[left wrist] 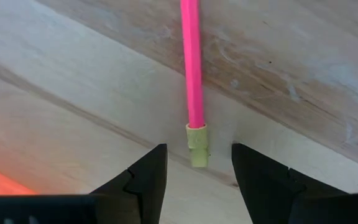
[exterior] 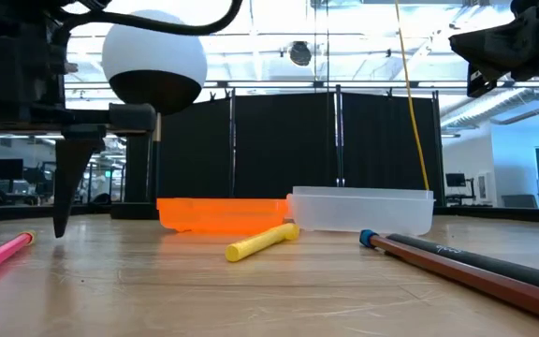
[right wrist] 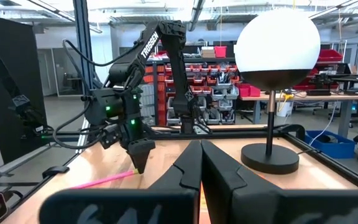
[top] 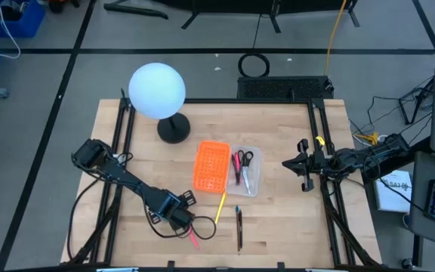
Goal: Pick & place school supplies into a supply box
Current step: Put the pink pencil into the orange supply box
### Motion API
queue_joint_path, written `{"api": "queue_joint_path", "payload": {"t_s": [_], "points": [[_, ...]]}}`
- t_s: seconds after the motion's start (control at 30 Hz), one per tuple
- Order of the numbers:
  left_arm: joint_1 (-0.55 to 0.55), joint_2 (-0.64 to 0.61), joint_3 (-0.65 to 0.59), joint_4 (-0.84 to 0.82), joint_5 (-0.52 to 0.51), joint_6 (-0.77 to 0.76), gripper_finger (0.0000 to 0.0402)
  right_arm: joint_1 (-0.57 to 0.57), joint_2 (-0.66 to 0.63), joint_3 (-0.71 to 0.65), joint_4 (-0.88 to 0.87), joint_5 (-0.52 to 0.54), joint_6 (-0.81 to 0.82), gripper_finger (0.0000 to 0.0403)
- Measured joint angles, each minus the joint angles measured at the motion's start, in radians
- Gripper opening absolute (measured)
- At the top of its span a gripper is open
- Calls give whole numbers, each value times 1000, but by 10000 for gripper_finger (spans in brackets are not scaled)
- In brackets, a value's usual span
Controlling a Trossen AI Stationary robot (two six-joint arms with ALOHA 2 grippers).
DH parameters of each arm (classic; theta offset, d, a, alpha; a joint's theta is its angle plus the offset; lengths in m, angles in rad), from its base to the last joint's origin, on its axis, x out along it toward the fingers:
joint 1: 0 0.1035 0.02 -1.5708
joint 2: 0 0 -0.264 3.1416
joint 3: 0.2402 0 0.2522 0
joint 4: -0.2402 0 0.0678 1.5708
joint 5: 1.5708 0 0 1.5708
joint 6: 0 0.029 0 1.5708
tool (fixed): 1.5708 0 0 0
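A pink pen lies flat on the wooden table near its front edge. My left gripper points down over the pen's pale capped end, open, one finger on each side and clear of it; the low view shows the same gripper. A yellow pen and black pens lie loose to its right. The clear supply box holds black-handled scissors and pens. My right gripper hangs shut at the table's right edge.
An orange perforated tray stands against the supply box's left side. A white globe lamp stands on its black base at the far left. Black frame rails run along the table's sides.
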Motion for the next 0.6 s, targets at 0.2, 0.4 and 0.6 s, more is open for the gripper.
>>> {"api": "queue_joint_path", "payload": {"t_s": [0.2, 0.4, 0.6], "points": [[29, 0, 0, -2, 58, -68, 191, 0, 0, 0, 0, 0, -16, 0], [32, 1, 1, 10, 89, -78, 191, 0, 0, 0, 0, 0, -14, 0], [30, -6, 1, 8, 113, -62, 191, 0, 0, 0, -1, 0, -14, 0]]}}
